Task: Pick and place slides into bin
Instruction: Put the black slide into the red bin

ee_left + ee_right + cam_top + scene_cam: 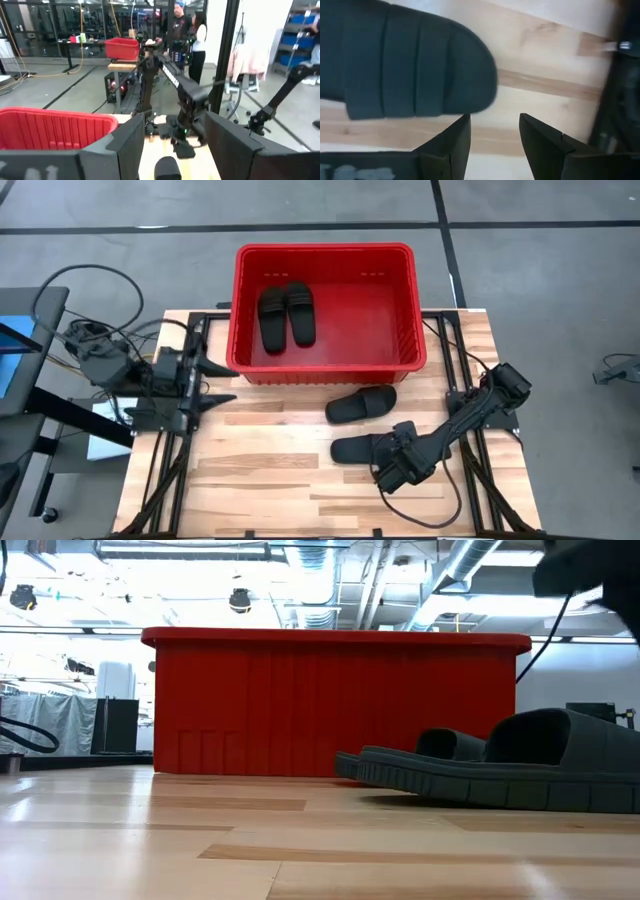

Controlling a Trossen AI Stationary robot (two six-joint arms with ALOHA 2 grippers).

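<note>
Two black slides (285, 315) lie side by side on the floor of the red bin (325, 370), toward its left. Two more lie sole-down on the table: one (362, 404) just in front of the bin, one (358, 448) nearer the front edge. Both also show in the low view, the nearer one (560, 768) and the farther one (440, 748). My right gripper (388, 460) is open, low over the right end of the nearer slide (395, 60), which lies just beyond its fingertips (492, 132). My left gripper (232, 383) is open and empty at the table's left, beside the bin's left corner.
The bin takes up the table's far middle, and its near wall (335, 705) stands just behind the two loose slides. Bare wood (260, 470) lies left of the slides. Black frame rails (165, 470) run along both table sides. People stand in the room beyond (187, 30).
</note>
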